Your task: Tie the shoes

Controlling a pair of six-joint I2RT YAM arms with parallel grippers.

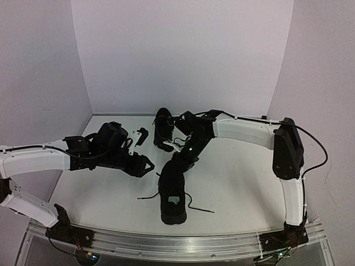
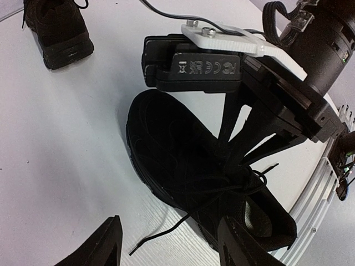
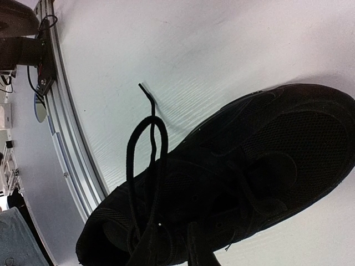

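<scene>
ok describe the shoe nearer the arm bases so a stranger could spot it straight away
Start at the metal rail along the near edge of the table. Just beyond its middle lies a black sneaker, heel toward the rail. Unlike the other black sneaker by the back wall, it shows a pale label inside.

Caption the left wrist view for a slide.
Right fingers near thin black laces on a black low-top sneaker; left fingers open, second sneaker beyond.
</scene>
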